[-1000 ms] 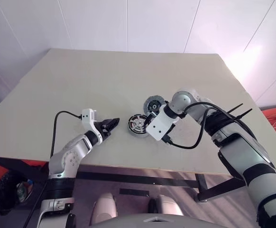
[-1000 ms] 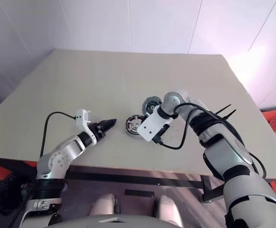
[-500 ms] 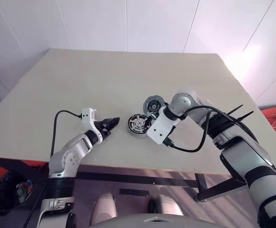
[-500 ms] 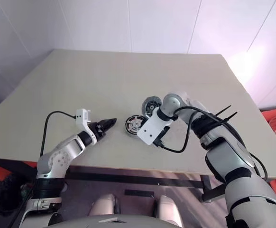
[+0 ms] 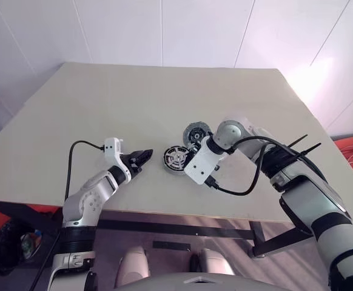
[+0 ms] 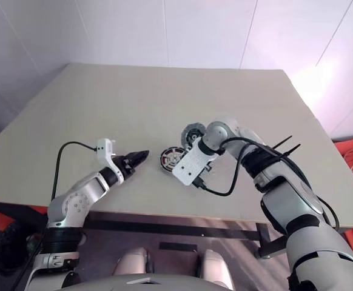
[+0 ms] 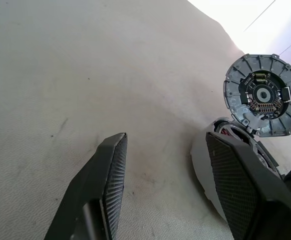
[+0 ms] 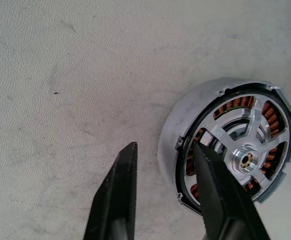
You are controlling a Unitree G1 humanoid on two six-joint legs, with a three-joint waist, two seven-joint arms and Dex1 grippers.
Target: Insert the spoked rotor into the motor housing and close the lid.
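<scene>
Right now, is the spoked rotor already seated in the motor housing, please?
In: the spoked rotor sits inside the motor housing, copper windings showing between its spokes.

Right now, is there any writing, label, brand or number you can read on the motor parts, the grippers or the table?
None can be read.
lid: circuit board at its centre, any markings too small to read.
motor housing with the spoked rotor inside: no text.
table: plain.

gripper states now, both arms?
Left gripper: open, holding nothing.
Right gripper: open, narrow gap, holding nothing, beside the motor housing.
</scene>
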